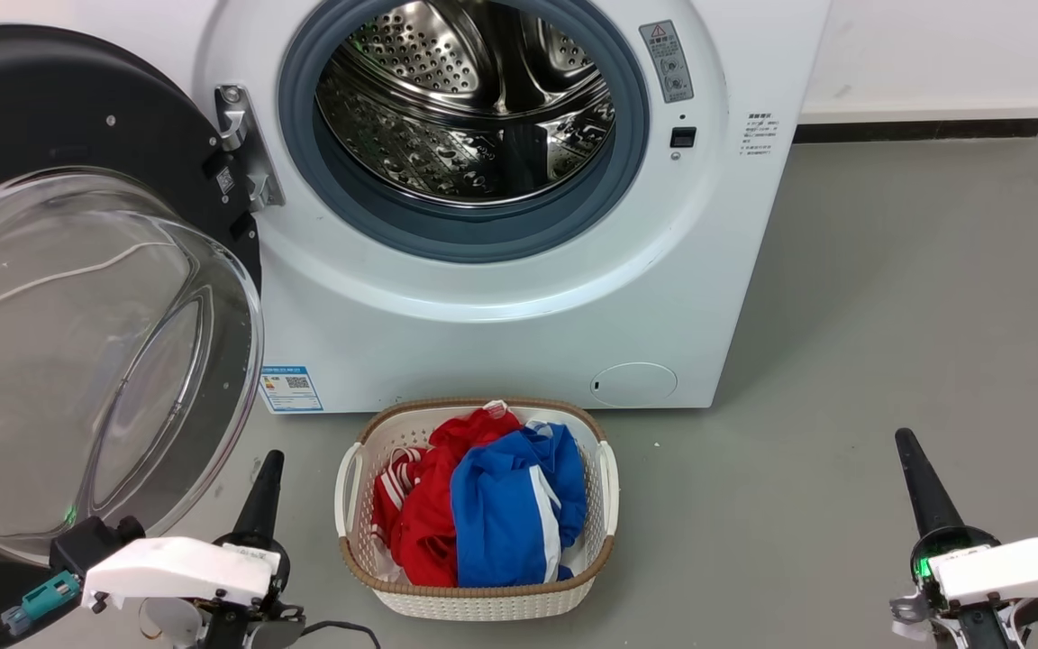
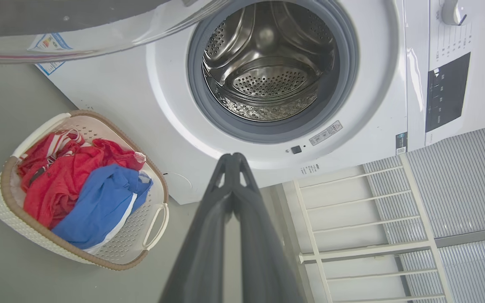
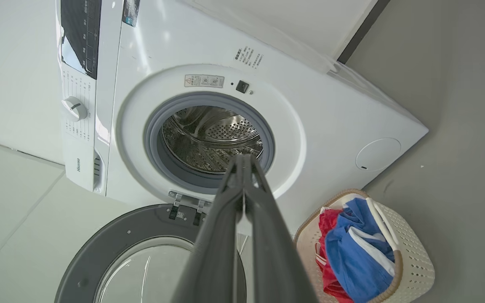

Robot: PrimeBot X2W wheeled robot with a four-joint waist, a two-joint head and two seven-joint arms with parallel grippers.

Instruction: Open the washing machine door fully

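Note:
The washing machine door [image 1: 77,297], glossy black with a bulging clear glass bowl, stands swung wide to the left on its metal hinge [image 1: 244,149]; it also fills the lower left of the right wrist view [image 3: 133,261]. The steel drum [image 1: 469,99] lies exposed inside its grey rubber ring. My left gripper [image 1: 268,469] is shut, low at the left, just right of the door's lower rim and apart from it. My right gripper [image 1: 911,451] is shut at the lower right, far from the machine. Both hold nothing; their tips [image 2: 233,158] [image 3: 244,159] meet in the wrist views.
A white wicker basket [image 1: 366,559] with red and blue clothes sits on the grey floor directly before the machine, between my grippers. A small round white flap [image 1: 633,383] is low on the machine front. A white rail frame [image 2: 352,219] shows in the left wrist view.

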